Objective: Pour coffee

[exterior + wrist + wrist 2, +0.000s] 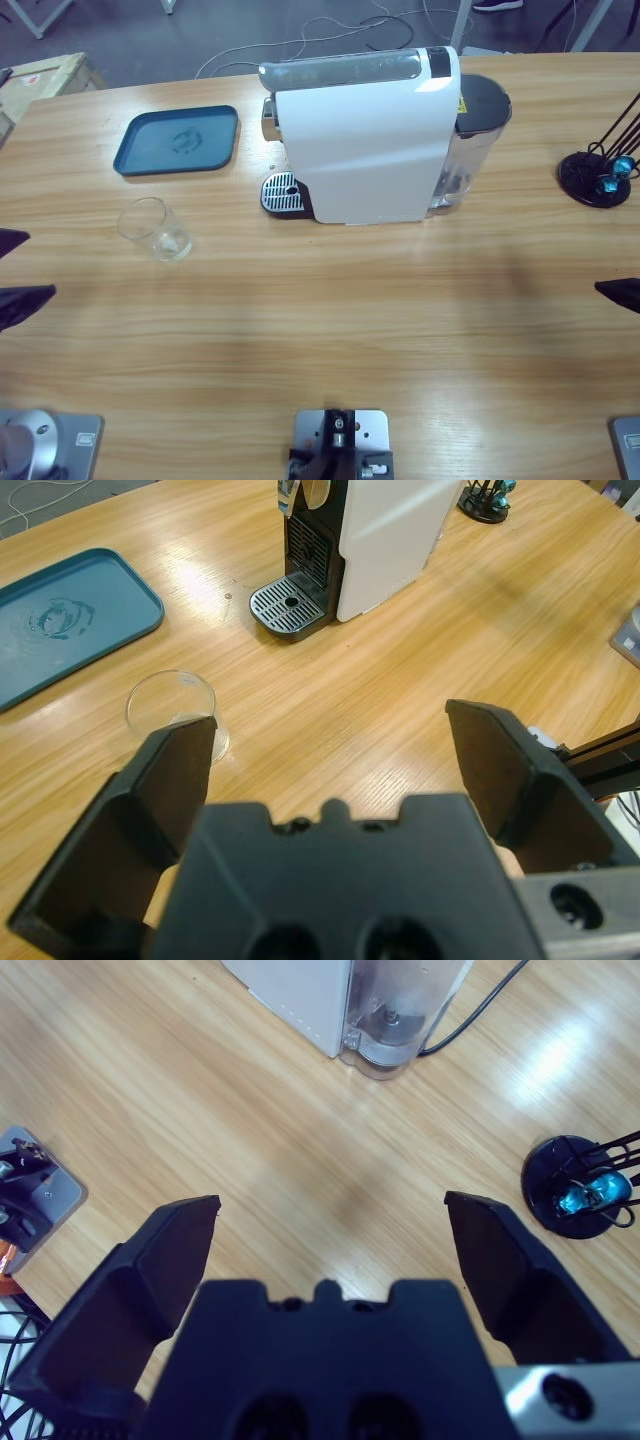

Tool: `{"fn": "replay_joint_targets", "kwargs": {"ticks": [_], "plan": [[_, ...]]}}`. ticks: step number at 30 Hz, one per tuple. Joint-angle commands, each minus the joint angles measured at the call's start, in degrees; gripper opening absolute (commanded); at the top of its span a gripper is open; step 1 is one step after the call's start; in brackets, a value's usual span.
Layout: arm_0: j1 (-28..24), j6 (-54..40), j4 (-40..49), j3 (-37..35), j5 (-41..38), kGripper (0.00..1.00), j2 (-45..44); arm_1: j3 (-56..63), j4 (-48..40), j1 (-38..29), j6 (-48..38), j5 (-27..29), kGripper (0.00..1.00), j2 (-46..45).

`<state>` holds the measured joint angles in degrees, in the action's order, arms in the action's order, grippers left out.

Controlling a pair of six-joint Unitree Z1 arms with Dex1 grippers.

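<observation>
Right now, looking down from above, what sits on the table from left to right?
Clear glass → blue tray → white coffee machine → black capsule stand with blue capsules.

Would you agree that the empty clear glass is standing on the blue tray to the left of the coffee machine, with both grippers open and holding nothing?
Not quite: the clear glass stands on the bare table, just off the blue tray, as the high view shows. The rest holds: it is empty, left of the coffee machine, and the left gripper and right gripper are open, holding nothing.
</observation>
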<state>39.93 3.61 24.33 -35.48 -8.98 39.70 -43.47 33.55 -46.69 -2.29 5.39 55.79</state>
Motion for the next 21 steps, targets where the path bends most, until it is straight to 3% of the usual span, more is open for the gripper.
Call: {"fn": "replay_joint_targets", "kwargs": {"ticks": [1,6,11,17,21], "plan": [[0.5,0.3,-0.5,2.1,0.3,0.991,-0.3,-0.6,0.5,-0.6,1.0,0.6,1.0,0.7],[0.5,0.3,-0.5,2.1,0.2,0.991,-0.2,-0.4,0.5,-0.6,1.0,0.7,1.0,-0.4],[0.4,0.3,-1.3,-0.2,0.8,0.991,5.4,-0.5,0.5,-0.6,1.0,0.8,1.0,0.1],[-2.7,0.6,-1.8,-13.1,-0.2,0.991,24.2,-0.6,0.3,-0.6,1.0,0.8,1.0,0.9],[-7.8,8.1,-2.0,-22.7,-6.4,0.989,34.5,-0.5,0.2,-0.6,1.0,0.8,1.0,0.6]]}}
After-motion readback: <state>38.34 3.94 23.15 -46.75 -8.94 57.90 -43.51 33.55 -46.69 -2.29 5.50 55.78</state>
